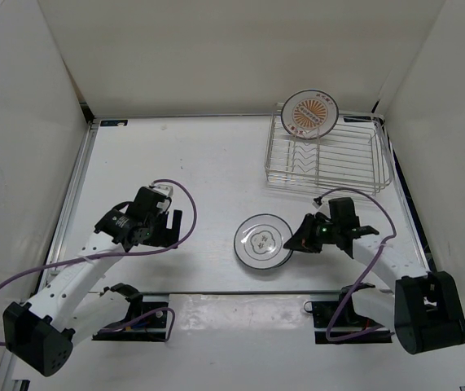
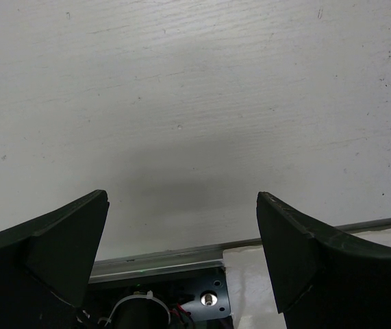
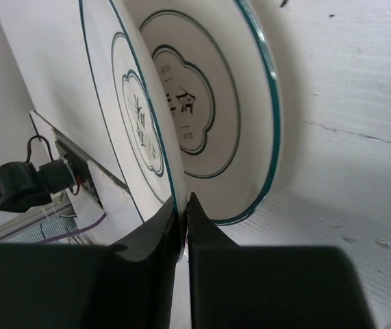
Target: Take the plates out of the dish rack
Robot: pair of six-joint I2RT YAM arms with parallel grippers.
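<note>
White desk (image 1: 199, 163), dish rack (image 1: 338, 167) upper right, two plates out at lower centre.
Sunburst plate (image 1: 311, 113) upright in the rack's far-left corner; at lower centre, flat plate (image 3: 243, 103) beneath tilted plate (image 3: 123, 110), rim pinched tight in right hand (image 3: 183, 205); left hand (image 2: 181, 199) spread wide, holding nothing, lower left.

Dark character-like marks are spotted in the centre medallions of the upper plate (image 3: 137, 116) and the lower plate (image 3: 205, 103), none legible; red marks ringing the sunburst plate (image 1: 311, 112) cannot be read either.
</note>
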